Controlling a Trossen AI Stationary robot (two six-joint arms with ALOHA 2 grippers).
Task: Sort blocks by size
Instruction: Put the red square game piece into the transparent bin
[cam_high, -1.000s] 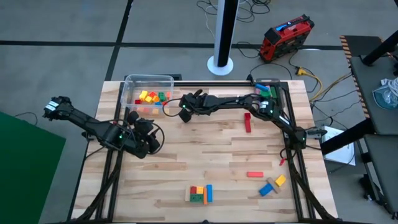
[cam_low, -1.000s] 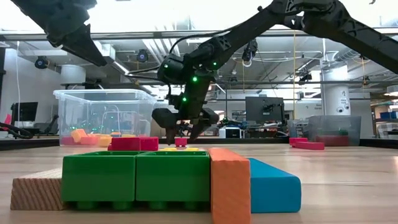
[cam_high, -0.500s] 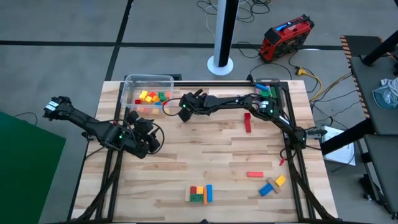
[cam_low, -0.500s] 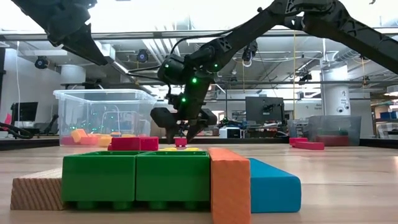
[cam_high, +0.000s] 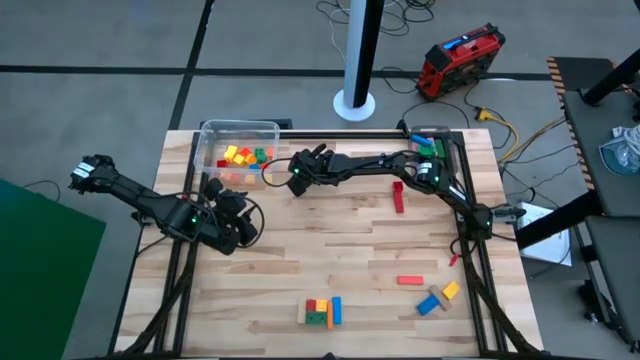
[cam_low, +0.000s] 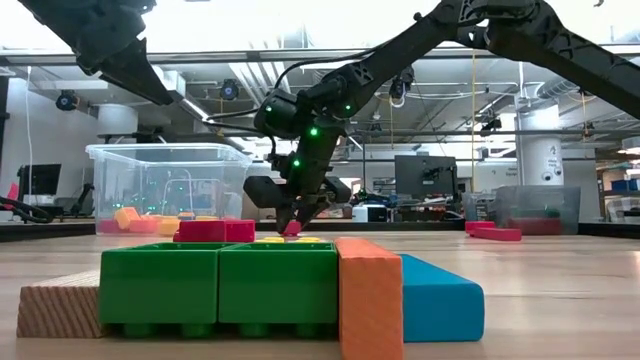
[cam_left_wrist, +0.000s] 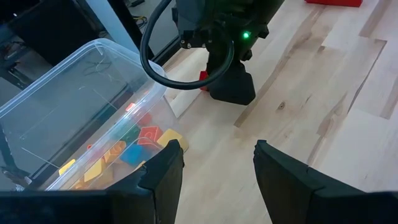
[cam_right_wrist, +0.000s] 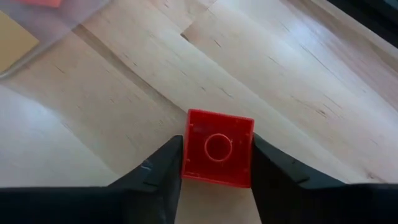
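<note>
A small red cube (cam_right_wrist: 217, 147) sits just right of the clear plastic tub (cam_high: 238, 150), which holds yellow, red, orange and green blocks. My right gripper (cam_high: 297, 184) reaches in from the table's right and is shut on this cube; the low view shows it pointing down over the cube (cam_low: 292, 229). My left gripper (cam_high: 246, 215) hangs open over the table's left side, nearer than the tub, with nothing between its fingers (cam_left_wrist: 161, 174). My right gripper pinches the red cube by two opposite side faces (cam_right_wrist: 186, 155), one finger on each, with the hollow underside showing between the fingers (cam_right_wrist: 158, 168). The fingers come from above, slanting down. I cannot tell whether the cube rests on the wood or is just off it.
A red bar (cam_high: 398, 197) lies right of centre. Another red bar (cam_high: 410, 281) and a blue and yellow pair (cam_high: 437, 298) lie near right. A cluster of green, orange and blue blocks (cam_high: 320, 311) sits at the near edge. A second bin (cam_high: 430, 145) stands far right.
My right gripper has shut from wide open onto the red cube, staying in place over it. The cube has stayed where it was beside the tub.
</note>
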